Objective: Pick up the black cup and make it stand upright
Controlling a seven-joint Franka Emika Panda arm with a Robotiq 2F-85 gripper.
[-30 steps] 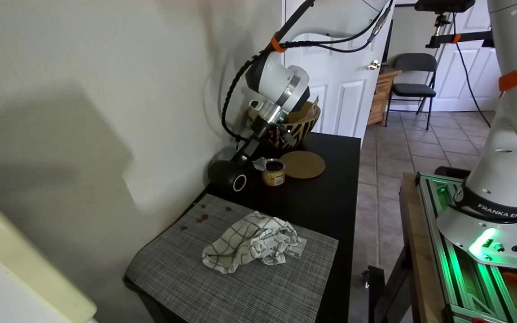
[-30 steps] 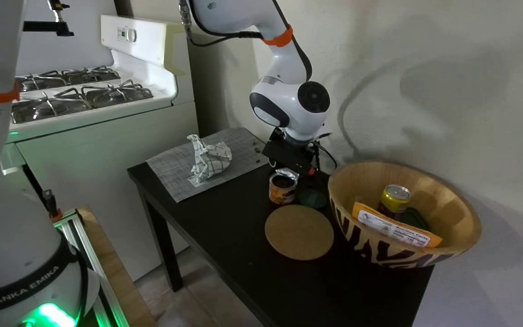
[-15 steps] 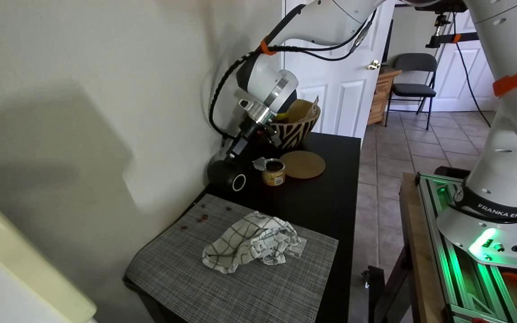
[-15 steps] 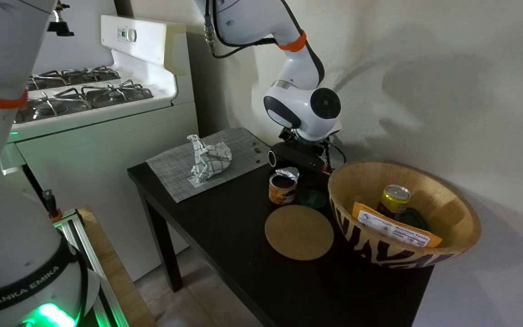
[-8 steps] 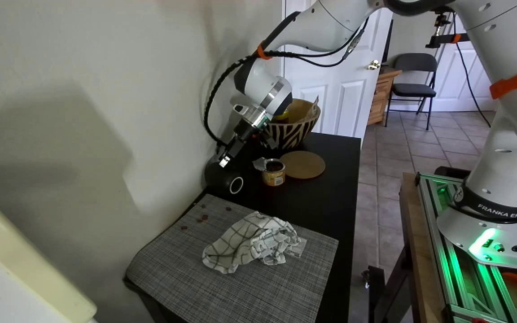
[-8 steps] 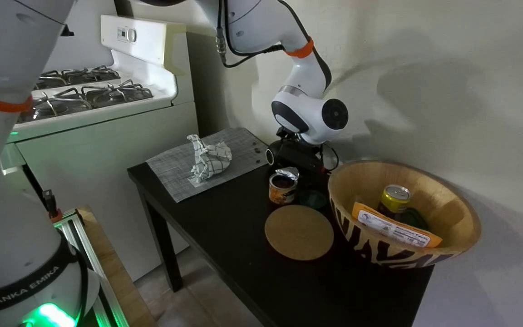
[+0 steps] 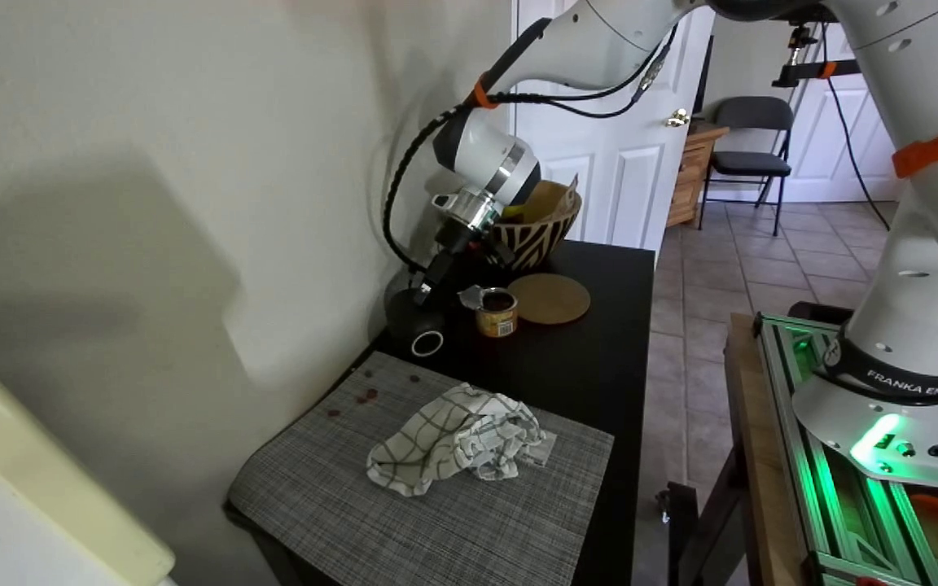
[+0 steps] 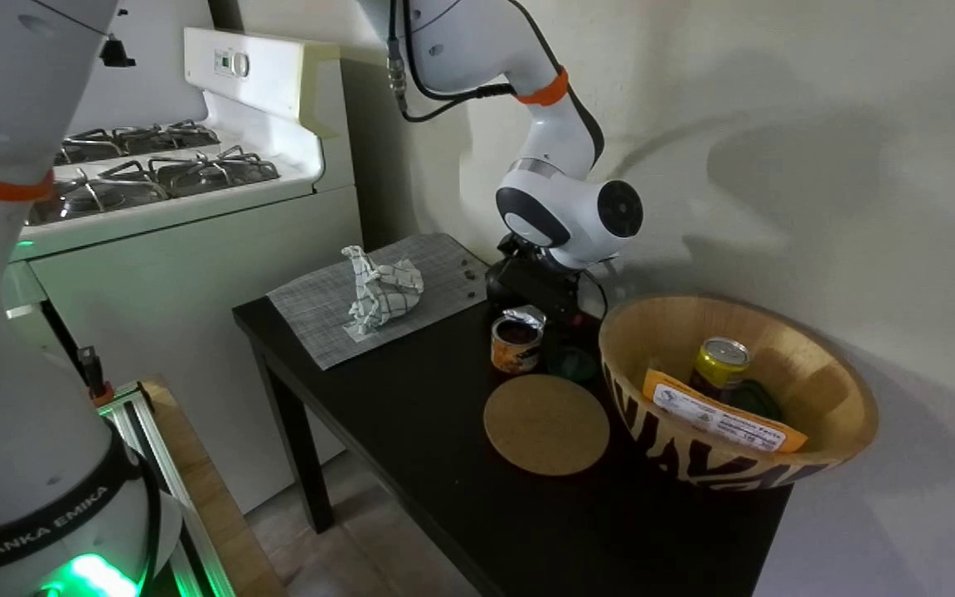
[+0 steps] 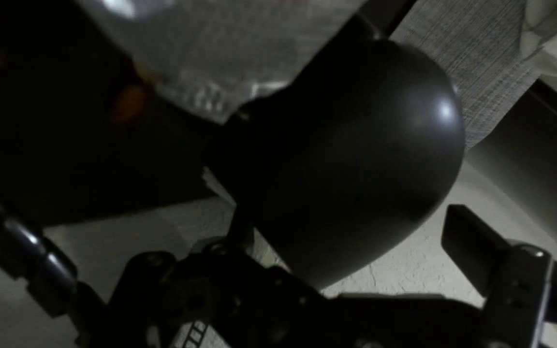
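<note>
The black cup [image 7: 410, 313] lies on its side on the dark table close to the wall. A pale ring [image 7: 427, 344] at its near end shows in an exterior view. It also shows in an exterior view [image 8: 504, 287], partly behind the gripper. My gripper [image 7: 423, 290] reaches down at a slant over the cup. In the wrist view, the cup [image 9: 356, 145] fills the middle, in front of and partly between the spread jaws of the gripper [image 9: 348, 224]. The right finger [image 9: 472, 246] stands apart from the cup. The left fingertip is mostly hidden behind the cup.
An opened can [image 8: 516, 344] with a peeled foil lid stands close beside the gripper. A round tan board [image 8: 546, 424] and a patterned bowl [image 8: 734, 473] holding a yellow can [image 8: 723, 361] are beyond. A checked towel [image 7: 457, 439] lies on the grey placemat [image 7: 510, 529]. The wall [image 7: 314, 244] is close behind.
The gripper moved toward the placemat side and down over the cup, then shifted back slightly. The cup has turned: its pale ring sits lower in an exterior view and no longer shows in an exterior view.
</note>
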